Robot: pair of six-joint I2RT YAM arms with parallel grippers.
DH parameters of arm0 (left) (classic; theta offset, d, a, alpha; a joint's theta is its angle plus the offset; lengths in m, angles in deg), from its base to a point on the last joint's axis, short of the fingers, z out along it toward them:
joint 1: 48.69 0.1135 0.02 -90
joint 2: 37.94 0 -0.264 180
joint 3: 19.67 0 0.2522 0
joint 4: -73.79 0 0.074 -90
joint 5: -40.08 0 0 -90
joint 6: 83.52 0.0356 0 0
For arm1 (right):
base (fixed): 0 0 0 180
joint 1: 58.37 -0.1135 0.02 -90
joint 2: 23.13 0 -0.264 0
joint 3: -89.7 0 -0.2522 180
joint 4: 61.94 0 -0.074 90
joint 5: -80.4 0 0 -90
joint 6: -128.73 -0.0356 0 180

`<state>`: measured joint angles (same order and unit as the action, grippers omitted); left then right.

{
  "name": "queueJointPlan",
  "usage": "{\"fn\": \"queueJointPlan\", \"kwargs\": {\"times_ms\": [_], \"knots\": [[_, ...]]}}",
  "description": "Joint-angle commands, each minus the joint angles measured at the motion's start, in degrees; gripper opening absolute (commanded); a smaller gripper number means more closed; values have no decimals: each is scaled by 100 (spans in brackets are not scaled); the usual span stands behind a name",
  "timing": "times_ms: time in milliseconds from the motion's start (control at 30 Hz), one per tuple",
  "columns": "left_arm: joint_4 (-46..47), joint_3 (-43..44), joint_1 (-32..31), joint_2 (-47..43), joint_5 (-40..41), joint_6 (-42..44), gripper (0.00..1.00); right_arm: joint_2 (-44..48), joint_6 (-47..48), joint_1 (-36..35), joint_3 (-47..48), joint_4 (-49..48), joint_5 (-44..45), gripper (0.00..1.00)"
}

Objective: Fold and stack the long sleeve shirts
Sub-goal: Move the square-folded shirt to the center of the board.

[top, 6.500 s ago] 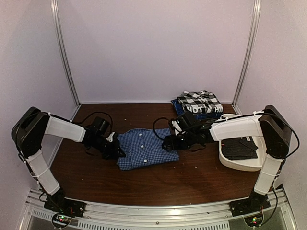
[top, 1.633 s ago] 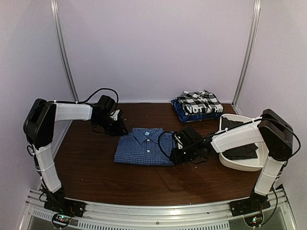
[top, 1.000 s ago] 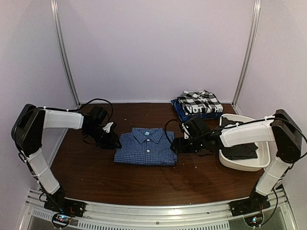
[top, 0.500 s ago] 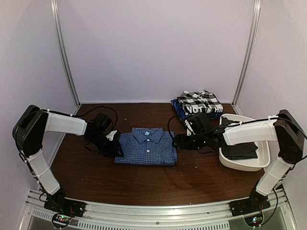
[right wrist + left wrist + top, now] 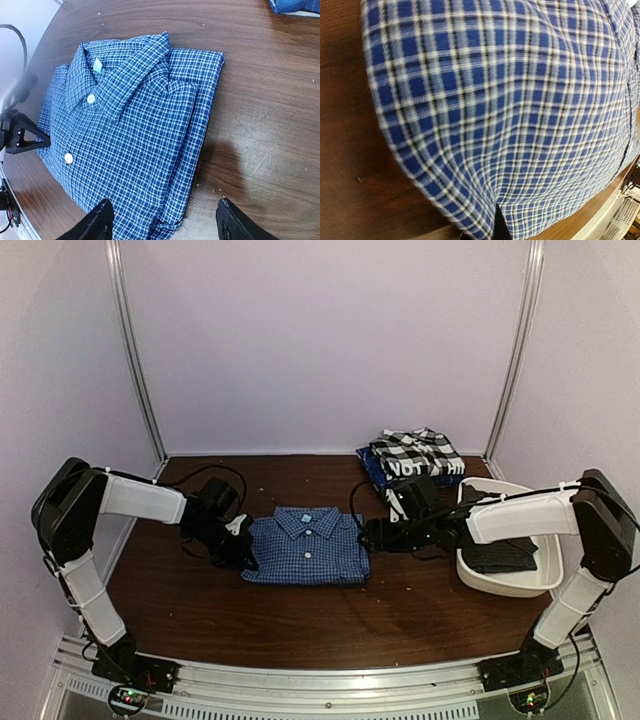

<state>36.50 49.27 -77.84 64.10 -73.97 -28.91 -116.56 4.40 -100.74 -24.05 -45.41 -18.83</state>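
The blue-and-white fine-check shirt lies folded in a neat rectangle near the middle of the brown table. Its collar points toward the back wall and its button placket faces up. Two white buttons show below the collar.

The left gripper sits at the shirt's left edge, clenched on the cloth. In the left wrist view the checked fabric puckers down toward one black finger at the bottom of the picture. The second finger is hidden under the cloth.

The right gripper is at the shirt's right edge with its jaws spread wide and nothing between them but the folded edge and bare wood. In the right wrist view one of its fingers stands over the shirt and the other over the table. Whether either touches the cloth cannot be told.

At the back right the black-and-white large-check shirt rests on top of the dark blue shirt lettered "NOT" — a small stack, well apart from the middle shirt. A white plastic tub stands by the right arm with a dark cloth lying in it.
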Motion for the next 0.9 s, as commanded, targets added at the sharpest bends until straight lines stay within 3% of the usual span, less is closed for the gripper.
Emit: {"fn": "queueJointPlan", "kwargs": {"times_ms": [0,167,467,867], "knots": [[-193,27,-35,-101,100,-192,0,20,93,53,-101,-174,-65,71],[-895,-86,195,-494,712,-130,0,-32,111,107,-134,-258,-141,72],[-2058,-685,1279,-1506,1703,28,0,-354,174,155,9,-554,-410,72],[-3062,-530,2059,-1615,2758,-288,0,-512,78,171,-45,-957,-725,72]]}}
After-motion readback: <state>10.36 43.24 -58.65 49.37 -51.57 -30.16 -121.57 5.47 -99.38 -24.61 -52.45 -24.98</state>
